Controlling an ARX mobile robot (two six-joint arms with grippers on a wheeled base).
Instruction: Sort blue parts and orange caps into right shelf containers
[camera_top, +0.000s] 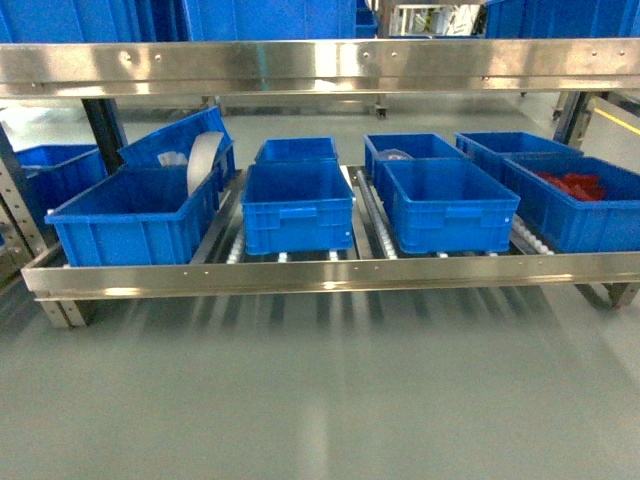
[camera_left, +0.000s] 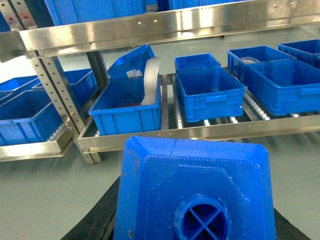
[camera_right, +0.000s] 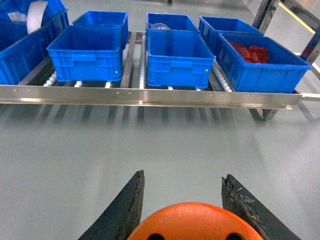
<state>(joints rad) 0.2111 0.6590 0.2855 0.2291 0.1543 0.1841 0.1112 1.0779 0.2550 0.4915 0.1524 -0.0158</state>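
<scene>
I face the shelf (camera_top: 320, 277) with both loads carried low, ready for its right-hand containers (camera_top: 447, 205). My left pincer (camera_left: 195, 235) clamps a blue part (camera_left: 195, 192), knob toward the camera; my right pincer (camera_right: 182, 212), part-open, grips an orange cap (camera_right: 192, 222). Red pieces fill the far-right crate (camera_right: 260, 62).

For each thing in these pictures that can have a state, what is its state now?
Blue part: held at the left end effector, knob facing the camera.
Orange cap: between the right end effector's fingers.
Far-right crate: open, red items inside.
Front middle crate: open, inside hidden.
Left front crate: open, a white strip sticking out.
</scene>
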